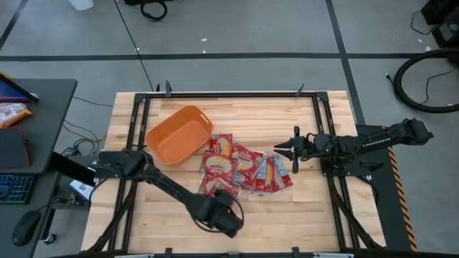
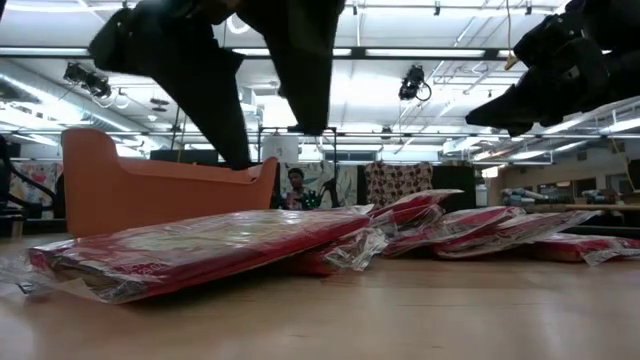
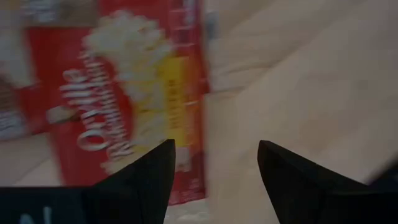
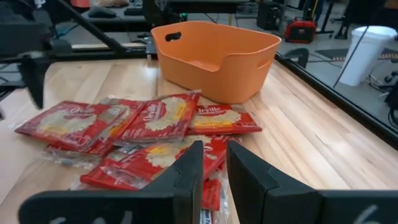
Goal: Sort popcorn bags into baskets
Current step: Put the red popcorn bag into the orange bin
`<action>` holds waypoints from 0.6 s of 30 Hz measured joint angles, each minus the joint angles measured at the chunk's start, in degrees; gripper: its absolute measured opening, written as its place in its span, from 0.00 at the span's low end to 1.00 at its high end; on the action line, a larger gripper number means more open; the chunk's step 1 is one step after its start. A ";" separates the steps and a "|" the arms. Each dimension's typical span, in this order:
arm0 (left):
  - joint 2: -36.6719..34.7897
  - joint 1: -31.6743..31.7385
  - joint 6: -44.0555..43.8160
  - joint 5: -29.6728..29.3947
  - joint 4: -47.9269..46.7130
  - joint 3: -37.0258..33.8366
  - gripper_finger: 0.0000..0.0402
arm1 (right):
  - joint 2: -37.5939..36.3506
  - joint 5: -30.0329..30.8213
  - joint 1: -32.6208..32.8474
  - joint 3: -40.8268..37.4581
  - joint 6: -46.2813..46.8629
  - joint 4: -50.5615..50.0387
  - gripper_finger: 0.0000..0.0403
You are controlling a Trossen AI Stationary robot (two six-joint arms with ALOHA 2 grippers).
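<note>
Several red popcorn bags [image 1: 240,165] lie flat in an overlapping pile at the table's middle, to the right of the orange basket [image 1: 179,134]. They also show in the right wrist view [image 4: 149,121]. My left gripper [image 1: 224,197] is open above the nearest bag [image 3: 124,106], its fingers standing to either side of that bag's edge, and in the low view [image 2: 240,150] its tips are clear of the bag [image 2: 200,245]. My right gripper [image 4: 214,155] hovers at the pile's right side with a narrow gap between its fingers, pointing toward the basket [image 4: 217,59].
The basket stands left of the table's middle, toward the back, with the popcorn bags against its right side. A black metal frame [image 1: 215,94] runs along the table's edges. A side desk at the left holds a keyboard [image 1: 14,188] and an orange-and-white snack packet [image 1: 11,112].
</note>
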 joint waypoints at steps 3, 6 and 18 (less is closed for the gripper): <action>4.52 -0.01 -2.23 1.38 -7.47 7.22 0.57 | 0.00 -0.12 1.07 0.00 -1.40 -0.02 0.19; 8.11 0.13 -3.77 1.80 -13.21 13.31 0.57 | -0.14 -0.18 2.07 0.00 -3.78 -0.38 0.19; 14.89 2.63 -4.75 7.44 -15.51 17.57 0.57 | 0.00 -0.21 2.86 0.00 -6.36 -1.32 0.19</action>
